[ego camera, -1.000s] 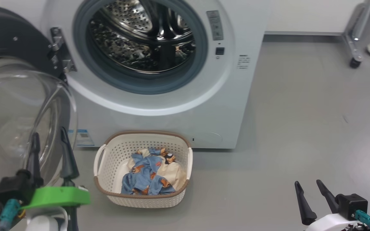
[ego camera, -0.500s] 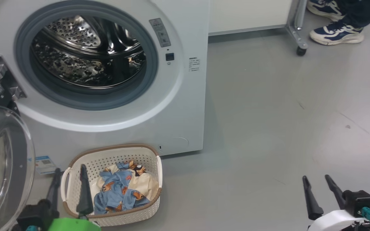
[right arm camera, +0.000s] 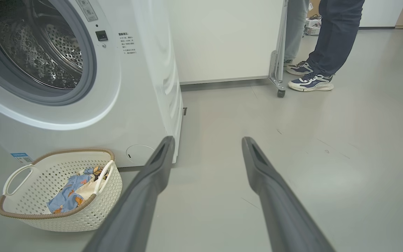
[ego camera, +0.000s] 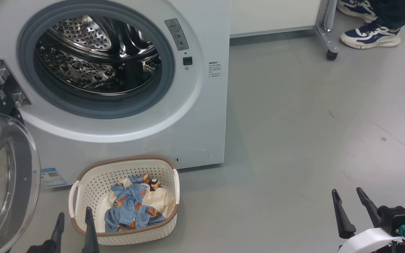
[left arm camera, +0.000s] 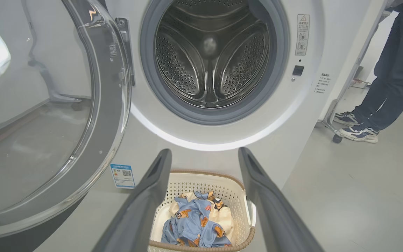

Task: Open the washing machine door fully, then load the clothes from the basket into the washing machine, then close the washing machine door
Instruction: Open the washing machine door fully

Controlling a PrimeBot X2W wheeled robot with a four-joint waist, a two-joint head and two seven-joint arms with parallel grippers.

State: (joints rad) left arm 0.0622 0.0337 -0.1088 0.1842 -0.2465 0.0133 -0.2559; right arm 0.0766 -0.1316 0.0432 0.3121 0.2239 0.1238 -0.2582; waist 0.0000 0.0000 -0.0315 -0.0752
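the washing machine point(ego camera: 202, 116) faces the robot with its round mouth wide open. the washing machine door point(left arm camera: 47, 122) hangs from a metal hinge point(ego camera: 7, 84) on the left of the opening and is swung far out to the left. the inner side of the door, with its bulging clear glass bowl inside a glossy dark ring, is turned toward the left wrist camera. a smooth grey rubber gasket point(ego camera: 169, 80) rings the mouth. behind it is the perforated steel drum point(left arm camera: 208, 63), shiny and ribbed, with nothing in it.

the basket point(ego camera: 93, 186) stands upright on the grey floor point(ego camera: 294, 140), just in front of the machine's lower left part and near a blue sticker point(ego camera: 50, 177). its handles are at its left and right sides, so it sits square to the front panel. it is cream plastic, dotted with holes, with a brown woven-look rim. the clothes point(ego camera: 135, 207) lie crumpled inside it toward the right. they are soft light-blue and cream fabric with orange-brown bears.

the left gripper point(left arm camera: 205, 151) is low at the basket's near left corner. its long dark tapered fingers are spread apart with nothing between them, and they point toward the basket and the drum. the right gripper point(ego camera: 346, 190) waits well to the right over bare floor, likewise spread and empty, with its fingers pointing forward.

a person's blue-and-white shoes point(ego camera: 369, 35) stand beside a wheeled metal frame point(ego camera: 327, 31) at the far right.
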